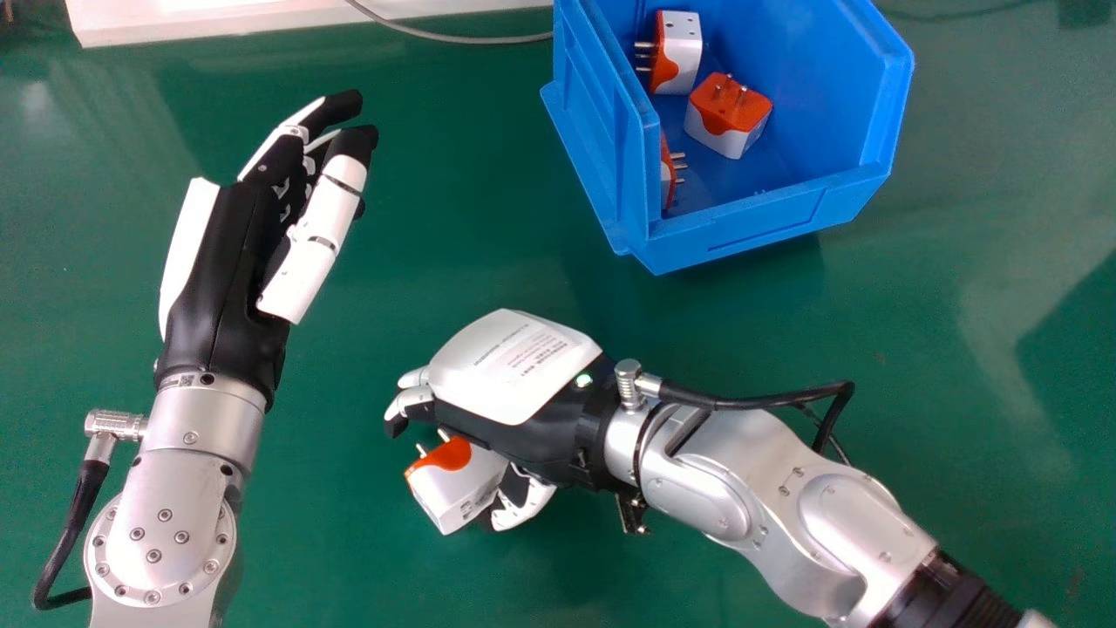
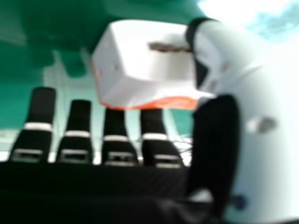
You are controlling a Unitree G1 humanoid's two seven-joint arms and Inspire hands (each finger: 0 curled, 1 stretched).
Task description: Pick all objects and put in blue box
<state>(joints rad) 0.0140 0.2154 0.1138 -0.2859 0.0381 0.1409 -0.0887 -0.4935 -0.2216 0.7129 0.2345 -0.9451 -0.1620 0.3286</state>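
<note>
Grasping an adapter point(image 1: 462, 490), right hand point(image 1: 514, 366); left hand point(image 1: 228, 262) relaxed; beyond, blue box point(image 1: 754, 228) and grey cable point(image 1: 462, 40).

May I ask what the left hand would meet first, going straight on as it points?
The left hand would probably meet the grey cable first, though it might pass above; depth is unclear.

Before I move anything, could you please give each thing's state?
Blue box: upright, open-topped.
Boxed adapter, centre: prongs up.
Boxed adapter, far end: prongs sideways.
Boxed adapter, left wall: partly hidden, prongs sideways.
Right hand: shut on unboxed adapter.
Unboxed adapter: held; raised or not, unclear.
Left hand: relaxed, empty.
Grey cable: gently curved.
</note>
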